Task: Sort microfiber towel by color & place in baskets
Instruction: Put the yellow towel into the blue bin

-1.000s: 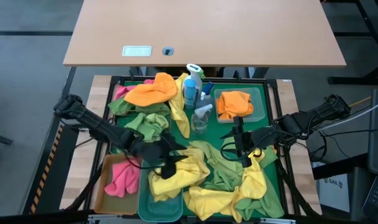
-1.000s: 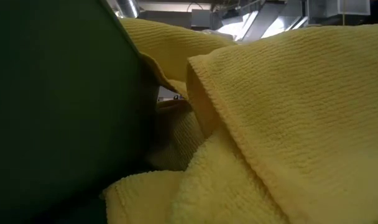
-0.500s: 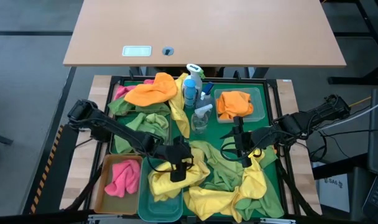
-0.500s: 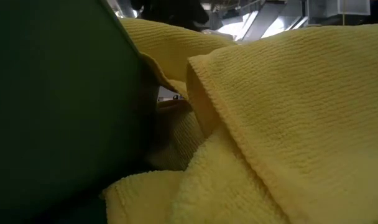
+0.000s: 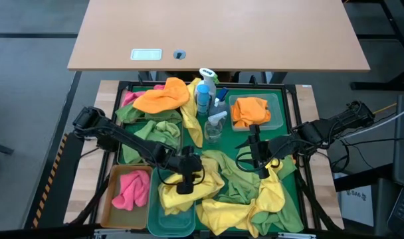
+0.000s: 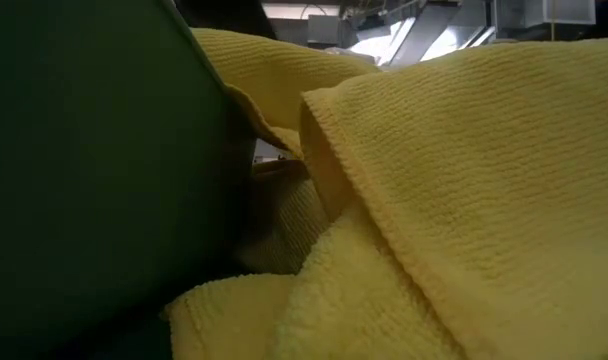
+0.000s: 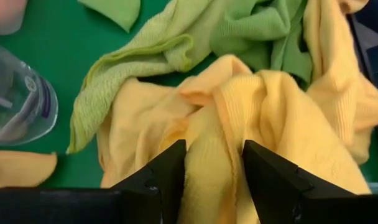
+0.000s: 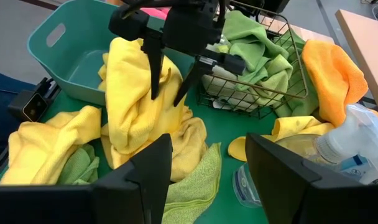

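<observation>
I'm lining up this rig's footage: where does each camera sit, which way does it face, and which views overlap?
High view: overhead, looking down at a slant on the large green tray; both dark arms show.
Low view: at table height, blocked by a yellow microfiber towel; a dark shape at top may be an arm.
Left wrist view: on the left arm, looking past the left gripper astride that towel.
Right wrist view: on the right arm, past the open right gripper toward the teal plastic basket.
Shared: the right wrist view also shows the left gripper.

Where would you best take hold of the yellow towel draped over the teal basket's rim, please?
Pinch the raised ridge of the yellow towel from straight above; that fold stands up between the left gripper's open fingers, clear of the teal basket.
</observation>
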Available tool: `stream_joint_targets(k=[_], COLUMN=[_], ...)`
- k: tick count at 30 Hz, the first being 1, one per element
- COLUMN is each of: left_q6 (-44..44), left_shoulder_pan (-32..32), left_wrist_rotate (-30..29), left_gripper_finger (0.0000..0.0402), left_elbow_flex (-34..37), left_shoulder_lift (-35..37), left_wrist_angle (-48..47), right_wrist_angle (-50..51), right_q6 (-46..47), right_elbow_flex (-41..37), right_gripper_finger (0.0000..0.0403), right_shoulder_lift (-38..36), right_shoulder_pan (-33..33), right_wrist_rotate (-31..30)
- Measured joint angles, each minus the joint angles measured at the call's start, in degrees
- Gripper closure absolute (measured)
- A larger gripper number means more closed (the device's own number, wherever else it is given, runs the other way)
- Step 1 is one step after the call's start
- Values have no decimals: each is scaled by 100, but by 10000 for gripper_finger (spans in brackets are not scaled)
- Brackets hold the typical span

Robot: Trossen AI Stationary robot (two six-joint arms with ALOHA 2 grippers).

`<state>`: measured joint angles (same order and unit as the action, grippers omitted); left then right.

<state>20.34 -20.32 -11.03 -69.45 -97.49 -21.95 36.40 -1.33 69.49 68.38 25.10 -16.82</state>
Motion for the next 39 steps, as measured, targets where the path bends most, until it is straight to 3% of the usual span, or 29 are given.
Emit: stream_joint_targets(k=[6, 11, 13, 17, 20, 30, 39], left_q6=[-2, -2, 2, -1, 86, 1845, 1964], left_shoulder_pan=[0, -25, -47, -182, -318, -1120, -1486], left_wrist_rotate=[-18, 11, 29, 69, 423, 1824, 1095], left_gripper_finger=[276, 371, 391, 394, 397, 399, 394], left_elbow_flex=[0, -5, -86, -258, -352, -385, -385], left_shoulder_lift=[0, 120, 226, 510, 757, 1249, 883], left_wrist_angle=[-46, -70, -205, -504, -899, -2431, -2367], right_wrist_angle=[2, 2, 4, 22, 24, 24, 22], right_q6=[0, 0, 0, 0, 0, 0, -1], right_elbow_flex=[0, 0, 0, 0, 0, 0, 0], right_gripper_finger=[200, 200, 201, 200, 200, 200, 200], right_shoulder_lift=[0, 2, 2, 0, 2, 2, 2], right_shoulder_pan=[0, 2, 0, 0, 1, 2, 2], right_wrist_rotate=[0, 0, -2, -2, -2, -2, -2])
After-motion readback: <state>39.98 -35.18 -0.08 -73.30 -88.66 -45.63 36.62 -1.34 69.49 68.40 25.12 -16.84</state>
